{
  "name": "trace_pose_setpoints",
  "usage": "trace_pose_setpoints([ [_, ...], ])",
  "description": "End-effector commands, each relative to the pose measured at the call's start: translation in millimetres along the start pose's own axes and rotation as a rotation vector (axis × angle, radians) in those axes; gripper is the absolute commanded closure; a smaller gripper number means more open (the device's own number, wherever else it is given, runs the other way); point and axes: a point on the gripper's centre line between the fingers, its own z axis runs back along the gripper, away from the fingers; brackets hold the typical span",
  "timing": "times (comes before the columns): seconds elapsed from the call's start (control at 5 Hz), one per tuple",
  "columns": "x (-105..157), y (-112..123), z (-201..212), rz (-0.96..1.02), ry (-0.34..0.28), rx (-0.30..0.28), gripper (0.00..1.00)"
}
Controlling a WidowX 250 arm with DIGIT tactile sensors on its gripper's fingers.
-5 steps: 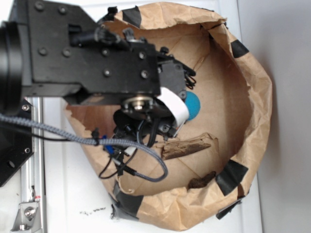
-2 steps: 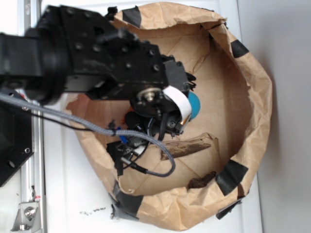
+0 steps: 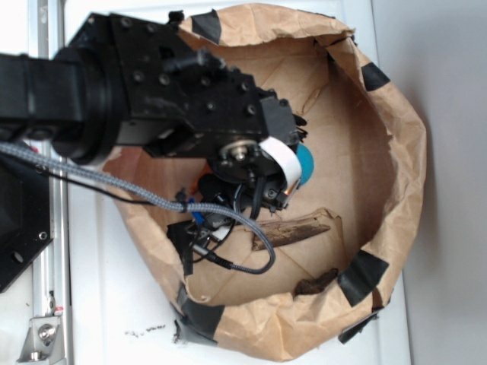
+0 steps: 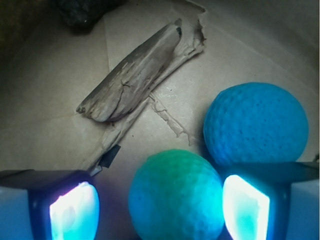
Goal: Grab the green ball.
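Inside a brown paper bag [image 3: 396,137], the green ball [image 4: 176,196] sits between the spread fingers [image 4: 74,212], with a blue ball [image 4: 256,124] touching it and a wood scrap [image 4: 131,75] nearby.

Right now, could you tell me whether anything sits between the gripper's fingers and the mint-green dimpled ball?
Nothing visible does. In the wrist view the mint-green dimpled ball lies between the open gripper fingers. The teal-blue dimpled ball sits just beyond the right-hand finger, close beside the green one; the wood sliver lies farther off.
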Motion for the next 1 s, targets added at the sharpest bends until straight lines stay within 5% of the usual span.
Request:
trace_pose_setpoints([
  [0.0,-2.1,-6.3,-12.0,0.014,0.014,0.023,0.00],
  [0.2,-0.9,-4.3,-14.1,0.028,0.007,0.032,1.00],
  [0.8,-7.5,-11.4,-10.5,0.041,-0.006,0.029,1.00],
])
